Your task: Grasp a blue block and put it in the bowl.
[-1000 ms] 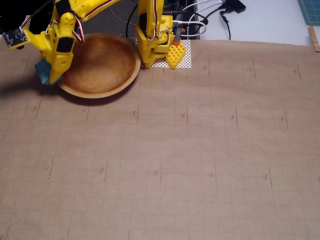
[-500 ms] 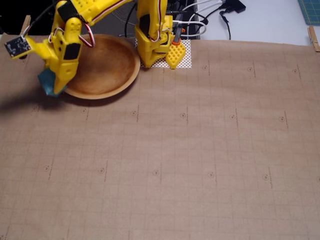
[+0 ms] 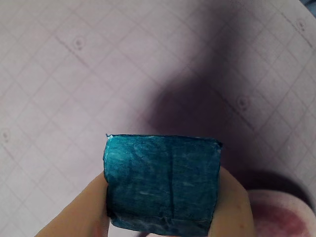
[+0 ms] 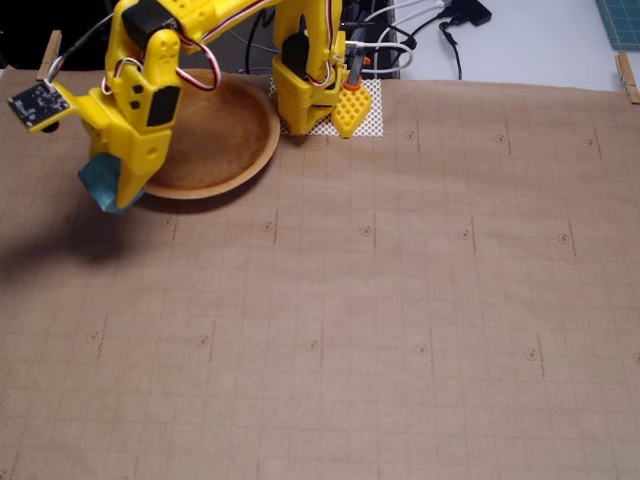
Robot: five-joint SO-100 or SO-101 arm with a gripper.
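Observation:
My gripper [image 4: 110, 190] is shut on the blue block [image 4: 98, 181], a small teal foam cuboid, and holds it up off the table just left of the wooden bowl [image 4: 240, 150]. In the wrist view the blue block [image 3: 163, 182] fills the lower middle, clamped between my two yellow fingers [image 3: 79, 212], and my gripper [image 3: 163, 217] is closed around it. Part of the bowl's rim [image 3: 281, 212] shows at the lower right of the wrist view. The arm hides part of the bowl in the fixed view.
A brown grid-marked mat [image 4: 400, 300] covers the table. The arm's yellow base [image 4: 310, 90] stands to the right of the bowl on a white mesh pad [image 4: 372, 118]. Cables [image 4: 420, 30] lie at the back on a white surface.

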